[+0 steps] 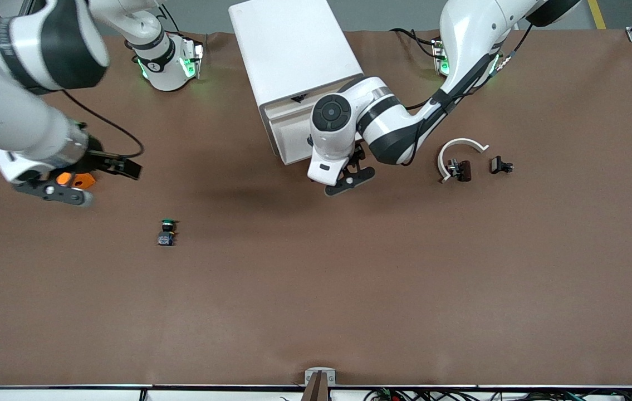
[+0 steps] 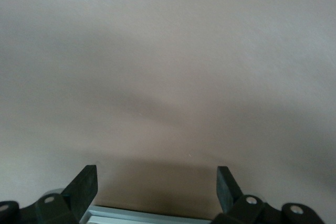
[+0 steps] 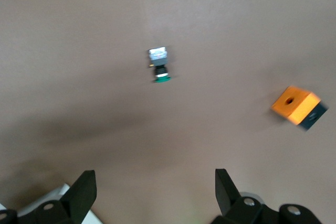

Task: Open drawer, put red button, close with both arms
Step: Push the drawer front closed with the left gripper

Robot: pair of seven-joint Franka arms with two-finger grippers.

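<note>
The white drawer cabinet (image 1: 293, 61) stands midway along the table's edge by the robots' bases, and its drawer front (image 1: 288, 136) looks shut. My left gripper (image 1: 356, 164) hangs open just in front of that drawer. In the left wrist view the left gripper (image 2: 157, 187) holds nothing, with a pale grey edge (image 2: 142, 214) low between its fingers. My right gripper (image 1: 123, 167) is open over the table toward the right arm's end, and in its own wrist view the right gripper (image 3: 156, 192) is empty. The red button is out of view; I cannot pick it out anywhere.
A green-capped button (image 1: 167, 231) (image 3: 160, 66) lies on the brown table. An orange block (image 1: 83, 179) (image 3: 296, 104) sits under the right arm. Toward the left arm's end lie a white curved piece (image 1: 460, 146) and two small dark parts (image 1: 460, 170) (image 1: 500, 165).
</note>
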